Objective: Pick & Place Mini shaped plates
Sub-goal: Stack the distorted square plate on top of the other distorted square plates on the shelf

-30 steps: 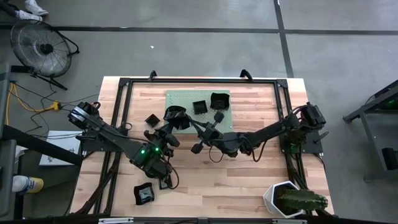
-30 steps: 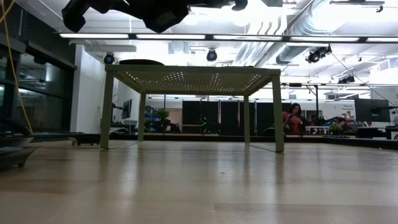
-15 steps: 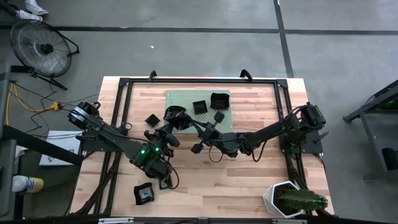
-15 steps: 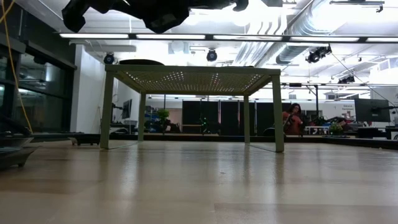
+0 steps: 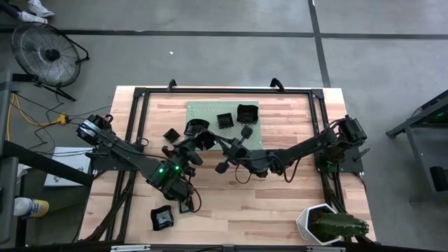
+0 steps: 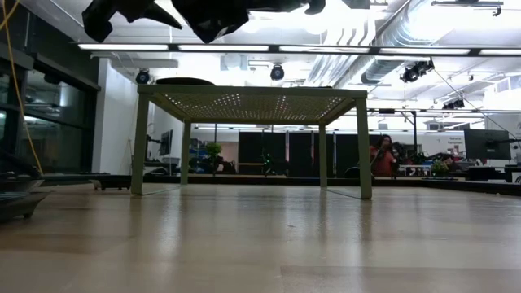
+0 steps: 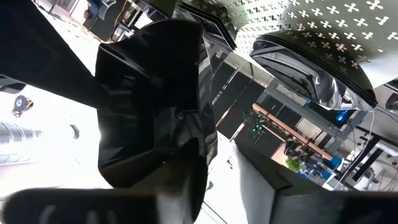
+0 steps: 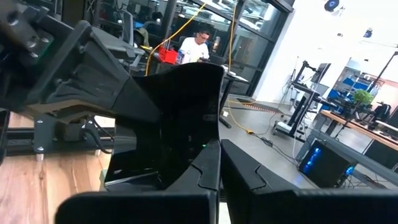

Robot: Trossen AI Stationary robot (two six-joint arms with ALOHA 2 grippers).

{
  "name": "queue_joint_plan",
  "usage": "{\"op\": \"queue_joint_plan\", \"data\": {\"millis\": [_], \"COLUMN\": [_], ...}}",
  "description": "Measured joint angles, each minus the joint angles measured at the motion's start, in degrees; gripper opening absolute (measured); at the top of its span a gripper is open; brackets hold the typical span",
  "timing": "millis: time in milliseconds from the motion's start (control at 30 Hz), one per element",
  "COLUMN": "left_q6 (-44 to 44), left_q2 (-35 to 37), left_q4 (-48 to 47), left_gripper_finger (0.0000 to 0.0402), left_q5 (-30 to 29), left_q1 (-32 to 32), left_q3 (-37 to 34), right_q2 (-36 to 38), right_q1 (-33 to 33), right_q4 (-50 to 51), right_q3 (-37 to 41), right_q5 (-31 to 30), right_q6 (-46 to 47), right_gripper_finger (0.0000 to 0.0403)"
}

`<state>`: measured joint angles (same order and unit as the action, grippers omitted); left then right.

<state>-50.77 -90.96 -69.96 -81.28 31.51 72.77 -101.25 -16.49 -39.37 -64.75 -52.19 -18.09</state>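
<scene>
1. Glossy black fills your left wrist view: a mini shaped plate (image 7: 152,106) sits between the fingers of the left gripper (image 5: 194,134), which hangs at the edge of the perforated green stand (image 5: 248,133). The jaws look partly parted around it; whether the grip is firm or letting go, I cannot tell.
2. Your right gripper (image 5: 231,150) is clenched, apparently pinching the same plate's rim (image 8: 189,118), though that view is crowded.
3. Outward from there: three more plates (image 5: 235,115) rest on the stand, one (image 5: 171,134) on the wooden table (image 5: 280,210) beside it, another (image 5: 162,219) near the front edge.
4. Judged step: placing onto the stand, or an arm-to-arm handover. Next, make sure one gripper alone carries the plate before the other withdraws.
</scene>
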Motion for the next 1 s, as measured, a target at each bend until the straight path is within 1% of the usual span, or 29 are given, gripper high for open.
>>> {"op": "queue_joint_plan", "data": {"millis": [133,233,333,433,500,567,633,700,733,833,900,1000], "left_q6": [-0.16,-0.17,-0.01,0.20,2.00,7.49,15.27,24.23,27.87,32.12,35.05,39.58], "left_q2": [-0.02,0.00,0.09,0.11,0.13,0.77,1.98,3.62,4.66,9.48,11.96,16.50], "left_q4": [-0.78,-2.42,-4.54,-5.98,-7.69,-10.82,-15.23,-19.89,-20.32,-20.24,-20.23,-19.98], "left_gripper_finger": [0.0130,0.0144,0.0150,0.0150,0.0150,0.0150,0.0150,0.0150,0.0150,0.0150,0.0150,0.0150], "left_q5": [-0.02,-0.01,-0.43,-2.55,-4.52,-6.34,-6.34,-4.16,-2.73,1.28,2.22,3.81], "left_q1": [0.00,0.06,0.85,2.00,2.76,3.56,3.95,3.89,3.73,3.76,3.79,3.79], "left_q3": [0.00,0.00,0.00,0.00,0.00,0.00,0.00,0.00,-0.04,-0.46,-0.39,-0.45], "right_q2": [0.00,0.00,0.07,0.87,1.83,3.22,5.25,7.70,9.18,13.57,16.57,20.29], "right_q1": [0.00,0.00,0.00,0.33,0.64,0.82,1.18,1.67,1.96,3.68,5.20,8.10], "right_q4": [0.33,1.20,1.84,3.49,4.25,5.18,7.16,10.63,13.66,23.96,31.52,40.66], "right_q3": [0.00,0.00,0.00,0.00,0.00,0.00,0.00,-0.02,-0.02,-0.02,-0.02,-0.04], "right_q5": [-2.54,-5.78,-7.46,-8.52,-9.64,-10.82,-10.75,-10.71,-10.53,-9.53,-8.12,-3.55], "right_q6": [-0.08,-0.14,-0.21,-0.12,0.05,0.02,0.32,2.37,3.92,11.60,18.03,27.73], "right_gripper_finger": [0.0000,0.0000,0.0000,0.0000,0.0000,0.0000,0.0000,0.0000,0.0000,0.0000,0.0000,0.0000]}}
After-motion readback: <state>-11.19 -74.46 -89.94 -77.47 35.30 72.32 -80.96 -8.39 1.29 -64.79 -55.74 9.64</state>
